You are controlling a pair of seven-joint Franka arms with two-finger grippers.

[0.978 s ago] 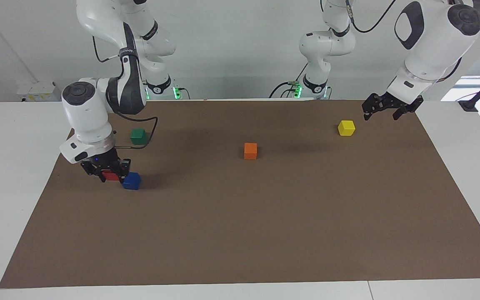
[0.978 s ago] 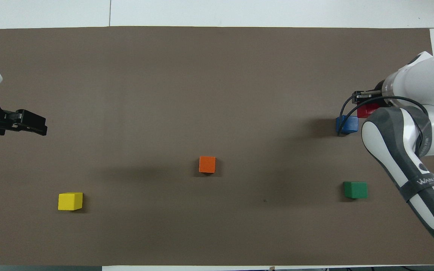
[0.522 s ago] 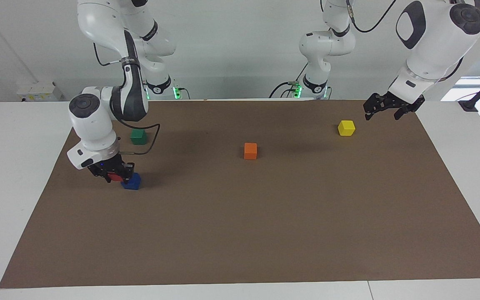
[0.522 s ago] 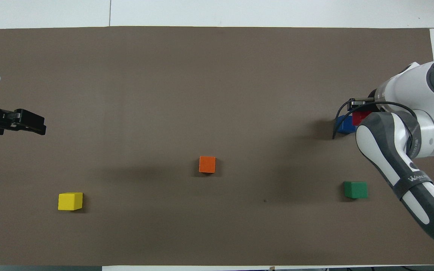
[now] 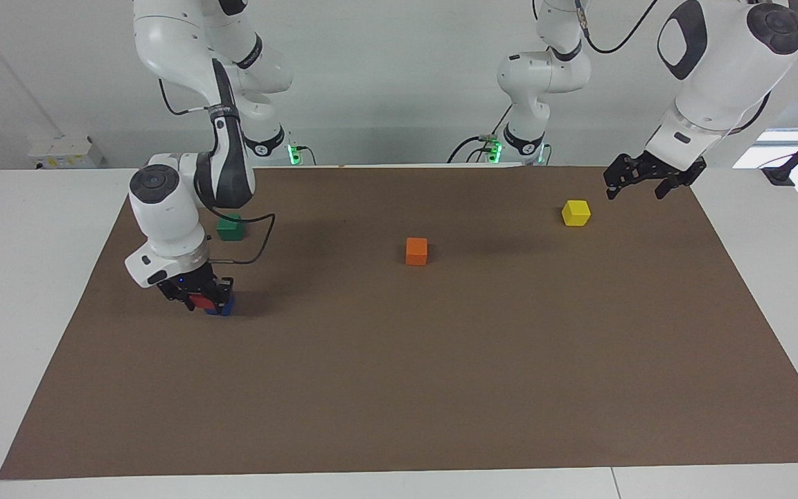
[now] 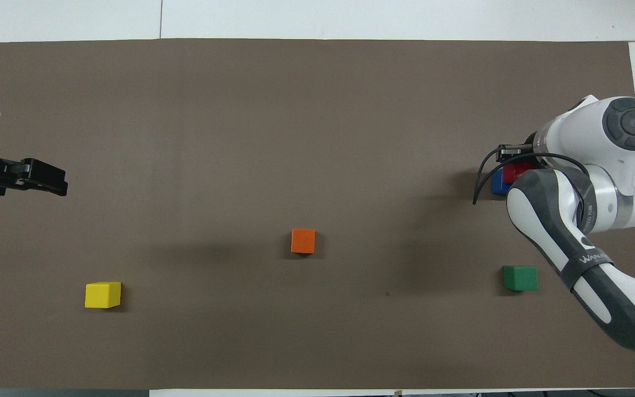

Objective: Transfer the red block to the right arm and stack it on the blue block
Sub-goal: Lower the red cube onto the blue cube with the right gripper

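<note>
Red block poised over blue, near the right arm's end of the table

The right gripper (image 5: pixel 204 299) clamps the red block (image 5: pixel 200 301) above the blue block (image 5: pixel 222 305); next, square up, lower, release. The left gripper (image 5: pixel 638 181) waits, spread wide.

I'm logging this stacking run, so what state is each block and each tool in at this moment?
Red block: held in the right tool, over the blue block.
Blue block: on the mat, mostly hidden under the red one.
Green block: lying free.
Orange block: lying free.
Yellow block: lying free.
Right tool: shut on the red block.
Left tool: open, empty, waiting.
</note>
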